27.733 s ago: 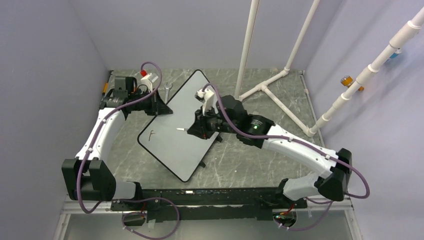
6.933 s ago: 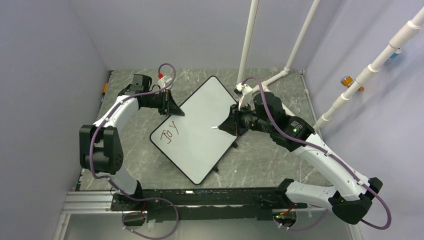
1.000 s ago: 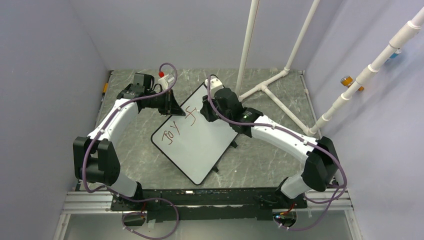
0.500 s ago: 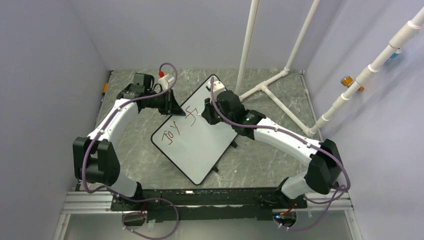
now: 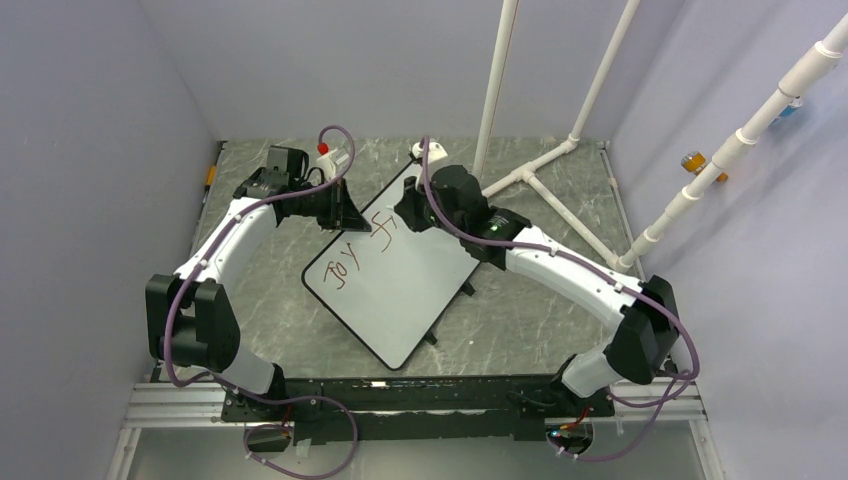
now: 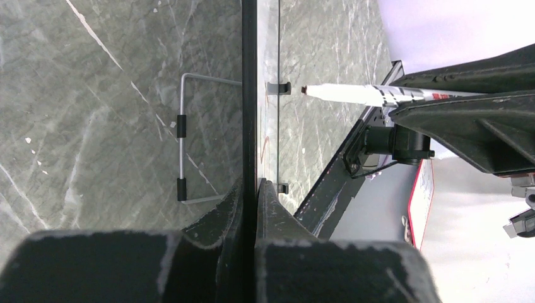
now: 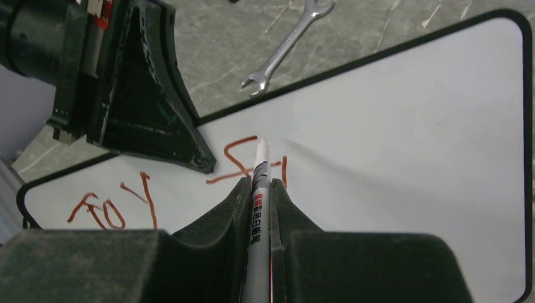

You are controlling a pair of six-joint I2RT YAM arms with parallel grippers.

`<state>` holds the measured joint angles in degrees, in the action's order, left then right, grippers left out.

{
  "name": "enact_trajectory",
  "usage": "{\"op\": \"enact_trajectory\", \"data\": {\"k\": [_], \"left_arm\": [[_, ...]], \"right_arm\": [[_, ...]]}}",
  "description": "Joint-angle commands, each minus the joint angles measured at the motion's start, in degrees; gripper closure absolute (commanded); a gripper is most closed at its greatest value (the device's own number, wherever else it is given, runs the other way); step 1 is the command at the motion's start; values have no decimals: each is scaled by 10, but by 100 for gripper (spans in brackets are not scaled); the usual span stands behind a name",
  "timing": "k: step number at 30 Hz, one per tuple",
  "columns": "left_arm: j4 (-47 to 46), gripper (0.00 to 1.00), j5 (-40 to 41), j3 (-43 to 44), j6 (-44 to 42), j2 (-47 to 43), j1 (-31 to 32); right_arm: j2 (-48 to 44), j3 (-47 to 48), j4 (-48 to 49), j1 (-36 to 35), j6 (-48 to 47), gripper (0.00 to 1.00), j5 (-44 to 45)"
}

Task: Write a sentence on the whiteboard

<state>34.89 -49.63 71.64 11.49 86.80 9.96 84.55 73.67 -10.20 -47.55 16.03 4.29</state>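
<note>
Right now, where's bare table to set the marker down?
Bare table between the whiteboard and the left arm, and from its near corner to the arm bases. Crowded at its far-left edge: left gripper, right gripper, marker, wrench.

The left hand clamps the whiteboard edge-on, a marker tip near its face.
</note>
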Motion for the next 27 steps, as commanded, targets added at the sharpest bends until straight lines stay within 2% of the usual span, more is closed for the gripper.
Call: {"op": "enact_trajectory", "data": {"k": [1, 12, 27], "left_arm": [[-27, 100, 31, 15, -48, -24, 2], [-20, 100, 34, 19, -46, -21, 2], [-16, 100, 55, 24, -45, -21, 2]], "right_arm": [[28, 43, 22, 5, -3, 100, 20], [51, 25, 20, 15, 3, 100, 17], [6, 19, 7, 21, -9, 100, 49]]}}
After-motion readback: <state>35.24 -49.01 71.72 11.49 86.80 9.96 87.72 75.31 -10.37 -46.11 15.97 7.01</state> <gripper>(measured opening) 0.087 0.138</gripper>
